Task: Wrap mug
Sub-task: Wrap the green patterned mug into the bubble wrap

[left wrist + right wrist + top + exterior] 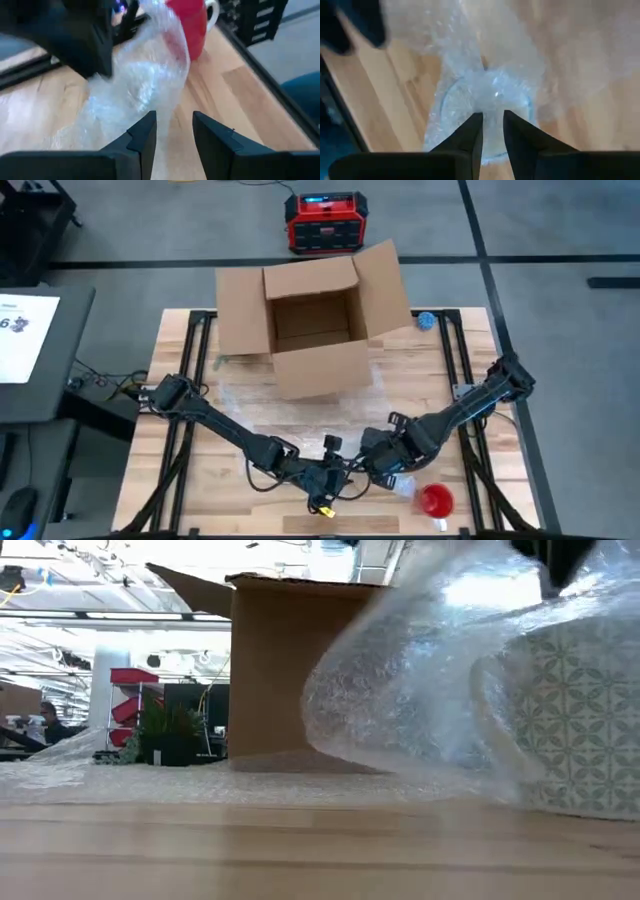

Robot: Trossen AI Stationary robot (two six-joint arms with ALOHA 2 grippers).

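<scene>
Bubble wrap (420, 680) loomed closest in the low view, draped over the patterned mug (575, 720) at the table's (200, 470) front edge so it could be folded around. From the left, the left gripper (325, 480) sat just beside it, fingers narrowly parted and empty, seemingly ready to take a loose edge. The right gripper (385, 463) pinched wrap over the mug, likely pinning it, with a red mug (436, 500) near.

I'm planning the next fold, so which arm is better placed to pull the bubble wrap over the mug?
Right, probably: the right gripper is pinching the bubble wrap over the mug, while the left gripper is open beside it.
</scene>
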